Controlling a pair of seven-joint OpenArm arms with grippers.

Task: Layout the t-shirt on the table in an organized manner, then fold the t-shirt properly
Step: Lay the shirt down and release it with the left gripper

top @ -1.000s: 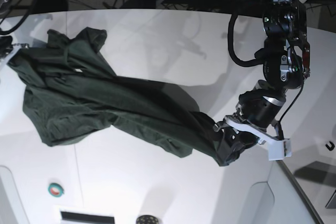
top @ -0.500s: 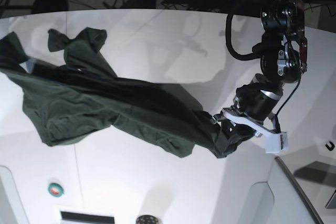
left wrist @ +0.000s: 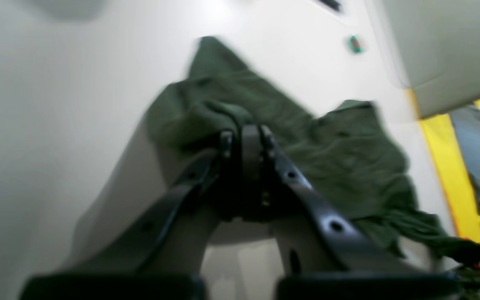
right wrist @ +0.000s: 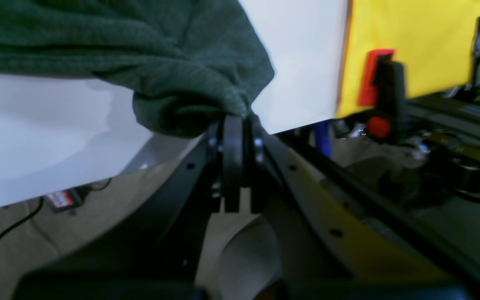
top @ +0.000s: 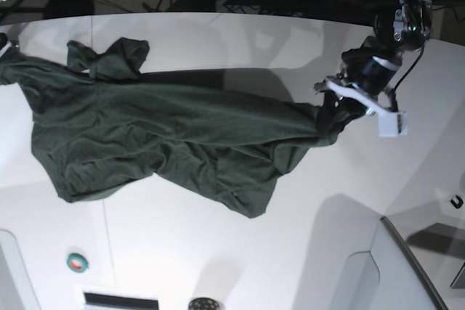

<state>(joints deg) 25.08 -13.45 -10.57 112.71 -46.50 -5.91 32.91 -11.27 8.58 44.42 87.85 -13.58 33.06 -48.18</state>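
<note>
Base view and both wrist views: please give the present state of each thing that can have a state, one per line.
t-shirt: stretched between both grippers, wrinkled, unfolded, partly lying on the table.
left gripper: shut on one end of the t-shirt.
right gripper: shut on the other end, beyond the table's edge.
table: bears the t-shirt's middle.

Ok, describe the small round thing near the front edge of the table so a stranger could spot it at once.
Start from the big white table and the dark green t-shirt spread across it. Go down from the shirt's lower left corner toward the near edge: there sits a small round teal disc with a reddish centre. It is the only colourful spot on the white surface.
</note>
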